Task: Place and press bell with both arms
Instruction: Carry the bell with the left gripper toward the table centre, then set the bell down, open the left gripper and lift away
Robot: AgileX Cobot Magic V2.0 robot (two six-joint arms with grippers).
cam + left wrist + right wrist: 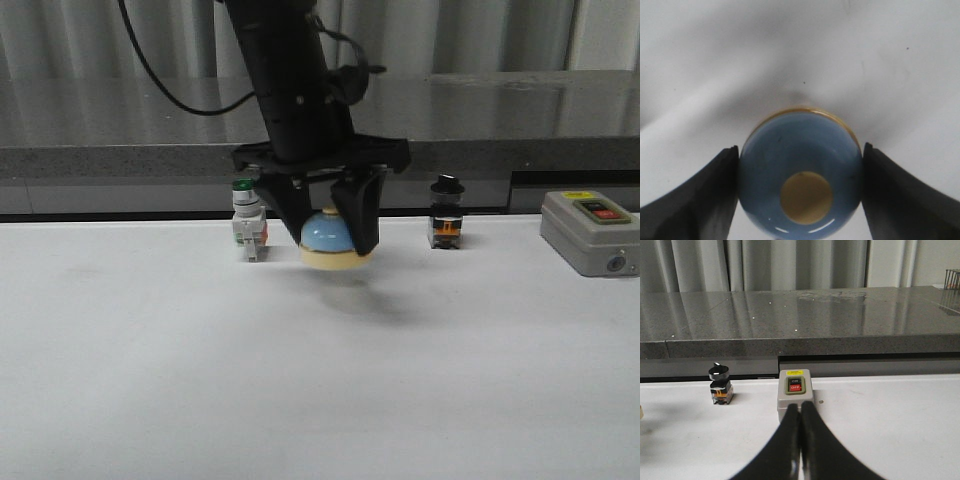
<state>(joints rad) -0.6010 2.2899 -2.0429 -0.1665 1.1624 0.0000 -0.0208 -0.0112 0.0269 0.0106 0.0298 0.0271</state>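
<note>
The light-blue bell (326, 236) with its cream base sits between the fingers of my left gripper (332, 240), which is shut on its dome. A shadow on the white table below suggests it hangs just above the surface. In the left wrist view the bell (790, 150) fills the gap, cream knob up, and both black fingers (705, 200) press its sides. My right gripper (800, 407) is shut and empty, well above the table in front of the grey switch box. It does not show in the front view.
A green-capped white switch (247, 222) stands just left of the bell. A black-knobbed switch (446, 212) stands to its right, also in the right wrist view (720, 385). A grey on/off box (590, 232) sits far right. A dark stone ledge (500, 150) runs behind.
</note>
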